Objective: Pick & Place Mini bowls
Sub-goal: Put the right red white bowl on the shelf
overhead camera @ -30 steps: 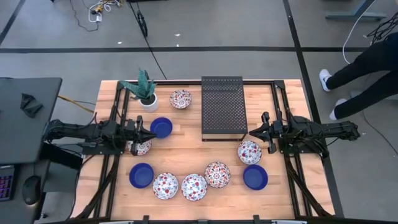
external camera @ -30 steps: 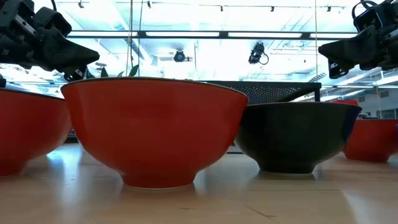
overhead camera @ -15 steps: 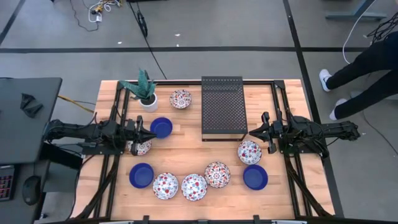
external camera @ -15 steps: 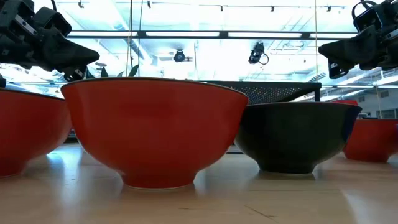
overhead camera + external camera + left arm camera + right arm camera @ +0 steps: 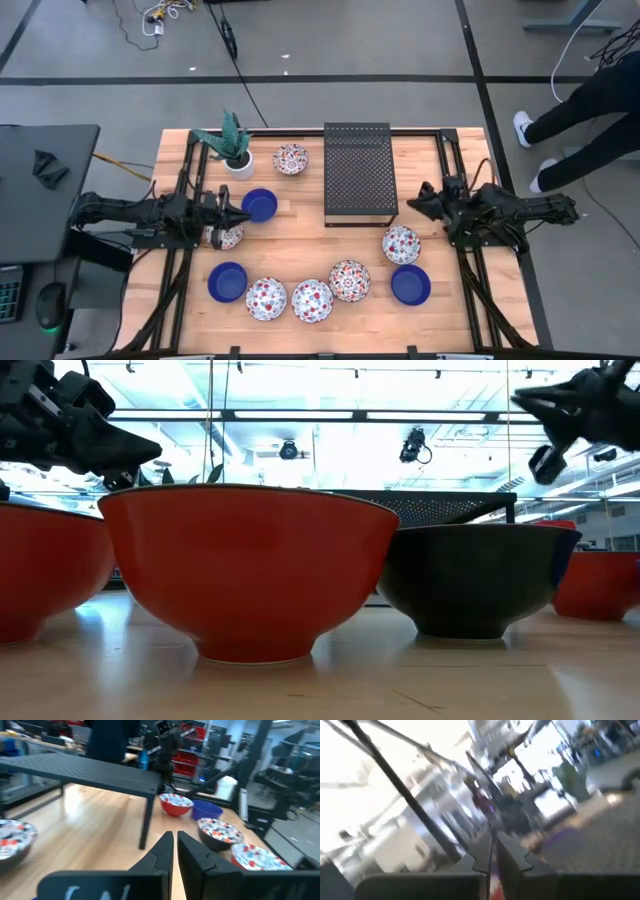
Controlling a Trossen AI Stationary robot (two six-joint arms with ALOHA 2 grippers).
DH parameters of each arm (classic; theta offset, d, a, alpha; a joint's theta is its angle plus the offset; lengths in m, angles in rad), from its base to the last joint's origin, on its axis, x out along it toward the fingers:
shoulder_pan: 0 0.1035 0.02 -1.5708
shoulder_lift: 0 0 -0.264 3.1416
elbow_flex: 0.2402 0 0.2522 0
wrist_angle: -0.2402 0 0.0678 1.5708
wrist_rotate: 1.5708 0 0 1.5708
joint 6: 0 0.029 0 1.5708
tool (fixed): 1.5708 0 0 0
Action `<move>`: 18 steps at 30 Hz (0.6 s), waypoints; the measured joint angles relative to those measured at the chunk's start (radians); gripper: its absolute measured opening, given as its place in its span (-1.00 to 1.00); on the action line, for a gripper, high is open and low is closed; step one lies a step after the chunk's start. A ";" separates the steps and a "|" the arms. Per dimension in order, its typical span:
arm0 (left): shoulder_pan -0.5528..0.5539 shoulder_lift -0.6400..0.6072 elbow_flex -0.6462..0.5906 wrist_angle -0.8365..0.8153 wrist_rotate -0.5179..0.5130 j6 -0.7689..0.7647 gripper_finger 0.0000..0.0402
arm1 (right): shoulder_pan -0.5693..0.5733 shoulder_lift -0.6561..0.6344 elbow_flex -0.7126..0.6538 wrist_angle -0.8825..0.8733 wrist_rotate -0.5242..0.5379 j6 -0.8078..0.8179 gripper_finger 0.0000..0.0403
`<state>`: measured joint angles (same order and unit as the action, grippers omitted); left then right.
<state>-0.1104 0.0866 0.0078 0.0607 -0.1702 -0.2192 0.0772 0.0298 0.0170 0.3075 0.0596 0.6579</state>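
Moving: right gripper has tilted up beside the rack, jaws nearly closed, empty
Unchanged: left gripper at blue bowl, jaws nearly closed, empty

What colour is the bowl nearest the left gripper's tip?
Solid cobalt blue bowl, clearest in the high view.

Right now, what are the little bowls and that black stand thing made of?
The mini bowls look like glazed ceramic: shiny, with painted flowers or solid blue. The black stand seems to be metal, matte, with a grid of tiny holes. The table looks like pale wood planks.
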 joint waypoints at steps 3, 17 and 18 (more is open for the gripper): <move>0.000 0.000 0.000 0.004 -0.046 -0.010 -0.85 | 0.029 0.057 0.000 0.198 -0.061 -0.042 -0.85; 0.000 -0.001 0.000 0.053 -0.062 -0.053 -0.85 | 0.326 0.482 0.418 0.007 0.062 -0.632 -0.95; 0.000 -0.001 0.000 0.053 -0.062 -0.059 -0.85 | 0.346 0.518 0.473 -0.097 0.108 -0.633 -0.94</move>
<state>-0.1108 0.0860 0.0082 0.1139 -0.2325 -0.2783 0.4229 0.5482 0.4898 0.2105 0.1678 0.0251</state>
